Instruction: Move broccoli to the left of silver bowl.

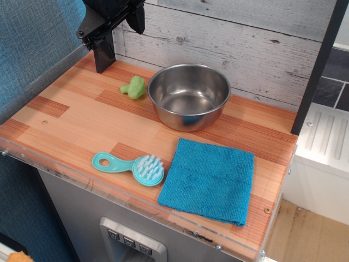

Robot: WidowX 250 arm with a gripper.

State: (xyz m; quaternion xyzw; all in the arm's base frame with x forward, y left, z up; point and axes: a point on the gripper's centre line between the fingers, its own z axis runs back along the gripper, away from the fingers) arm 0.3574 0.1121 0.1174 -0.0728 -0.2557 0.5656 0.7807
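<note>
Stainless steel is seen in one silver bowl [188,96], set toward the back of the wooden surface [71,120]. One broccoli [133,87] is counted, one teal brush [131,166] and one blue cloth [209,179].

One hand [112,24] is seen at the top edge of the view, at about eleven o'clock from the bowl, raised clear of the wood. Its black fingers [101,54] are spread apart with nothing held between them; the upper part is cut off by the frame.

At the back, the surface is bounded by a whitewashed plank wall [229,33], and on the left by a blue textured panel [32,49]. The front edge is lined with a clear strip. A broad stretch of bare wood is left open at nine and seven o'clock from the bowl, between the broccoli and the brush. The cloth is laid flat at five o'clock from the bowl, near the front edge, with the brush just beside it at nine o'clock, bristles up.

The broccoli is found at about ten o'clock from the bowl, just beside its rim; contact cannot be told. It is small and light green, with a lumpy rounded head and a short stem, and is far smaller than the bowl.
</note>
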